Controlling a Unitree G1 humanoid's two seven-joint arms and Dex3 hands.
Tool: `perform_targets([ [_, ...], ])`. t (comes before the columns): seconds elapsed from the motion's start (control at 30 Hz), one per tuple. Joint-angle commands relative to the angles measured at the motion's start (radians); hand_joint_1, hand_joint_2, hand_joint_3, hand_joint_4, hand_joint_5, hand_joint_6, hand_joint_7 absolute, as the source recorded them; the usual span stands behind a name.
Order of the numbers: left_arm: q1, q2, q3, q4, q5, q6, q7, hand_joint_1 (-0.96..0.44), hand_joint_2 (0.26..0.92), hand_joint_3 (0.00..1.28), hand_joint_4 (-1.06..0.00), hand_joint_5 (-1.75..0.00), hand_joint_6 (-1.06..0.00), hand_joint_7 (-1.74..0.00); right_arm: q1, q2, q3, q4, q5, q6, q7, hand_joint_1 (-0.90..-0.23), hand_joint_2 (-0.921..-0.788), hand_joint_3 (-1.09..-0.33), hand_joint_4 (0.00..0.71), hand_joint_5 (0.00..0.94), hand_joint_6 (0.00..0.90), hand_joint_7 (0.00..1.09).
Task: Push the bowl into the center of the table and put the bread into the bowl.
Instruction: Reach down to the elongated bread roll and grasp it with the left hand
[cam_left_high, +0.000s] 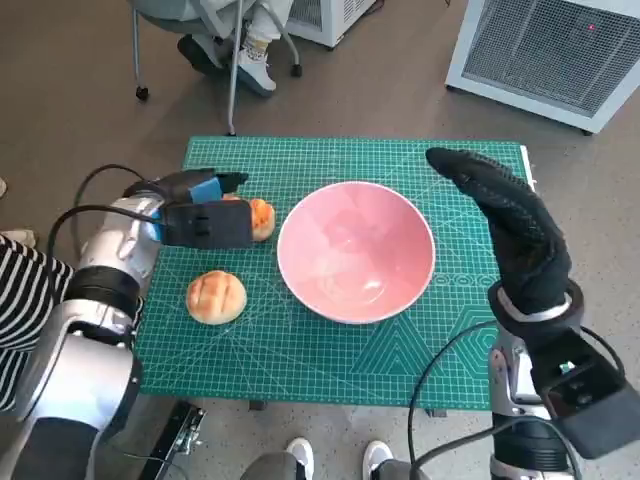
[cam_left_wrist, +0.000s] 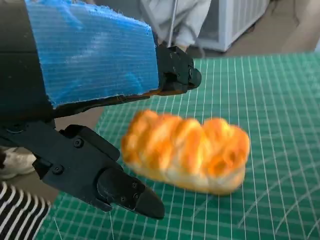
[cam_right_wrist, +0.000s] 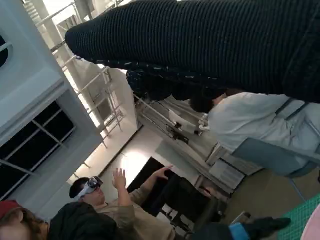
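Centrally on the green cutting mat (cam_left_high: 300, 370) sits the pink bowl (cam_left_high: 356, 250), with a round bread roll (cam_left_high: 216, 297) lying apart from it on the robot's left. Just beyond that roll, the left hand (cam_left_high: 200, 212) has its fingers (cam_left_wrist: 125, 192) spread above and just short of a braided bread (cam_left_wrist: 187, 154), not yet around it. Over the mat's right side, the right hand (cam_left_high: 505, 225) hovers with its glove stretched out flat, holding nothing.

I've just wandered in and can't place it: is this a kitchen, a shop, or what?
Probably a robotics lab, not a kitchen. The bowl and bread sit on a green cutting mat, grey equipment cabinets stand nearby, and a person wears a headset.
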Motion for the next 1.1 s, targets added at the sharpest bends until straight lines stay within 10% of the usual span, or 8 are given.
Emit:
perform_targets([
  [0.03, 0.005, -0.018, -0.011, 0.018, 0.007, 0.029, -0.003, -0.40, 0.763, 0.00, -0.11, 0.00, -0.20, 0.00, 0.034, -0.010, 0.004, -0.015, -0.013, 0.014, -0.008, -0.699, -0.921, -0.715, 0.130, 0.000, 0.008, 0.45],
  [0.37, 0.037, -0.055, -0.048, 0.021, 0.036, 0.053, 0.094, -0.22, 0.790, 0.01, -0.23, -0.02, -0.29, -0.02, 0.047, -0.013, 0.006, -0.031, -0.009, 0.026, -0.014, -0.698, -0.921, -0.714, 0.131, 0.001, 0.002, 0.47],
  [0.57, 0.068, -0.073, -0.118, 0.024, 0.104, 0.042, 0.196, -0.12, 0.854, 0.00, -0.49, -0.01, -0.59, -0.03, 0.058, -0.012, 0.008, -0.048, -0.012, 0.039, -0.020, -0.697, -0.921, -0.713, 0.131, 0.001, -0.001, 0.47],
  [0.6, 0.073, -0.073, -0.141, 0.025, 0.128, 0.032, 0.218, -0.21, 0.878, 0.04, -0.63, -0.09, -0.60, -0.48, 0.062, -0.011, 0.009, -0.053, -0.010, 0.043, -0.021, -0.698, -0.921, -0.713, 0.131, 0.000, -0.001, 0.47],
  [0.63, 0.074, -0.070, -0.155, 0.025, 0.143, 0.023, 0.233, -0.21, 0.878, 0.04, -0.63, -0.09, -0.60, -0.48, 0.065, -0.011, 0.009, -0.057, -0.008, 0.048, -0.022, -0.698, -0.921, -0.713, 0.131, 0.000, -0.001, 0.47],
  [0.73, 0.070, -0.064, -0.164, 0.027, 0.152, 0.010, 0.251, -0.06, 0.910, 0.06, -0.66, -0.92, -0.62, -0.96, 0.070, -0.012, 0.009, -0.066, -0.005, 0.056, -0.025, -0.699, -0.921, -0.713, 0.131, 0.001, -0.001, 0.47],
  [1.1, 0.019, -0.029, -0.103, 0.016, 0.094, -0.010, 0.291, 0.00, 0.920, 0.06, -0.69, -1.14, -0.65, -1.16, 0.081, -0.010, 0.010, -0.075, -0.010, 0.064, -0.033, -0.694, -0.921, -0.711, 0.131, 0.001, -0.001, 0.48],
])
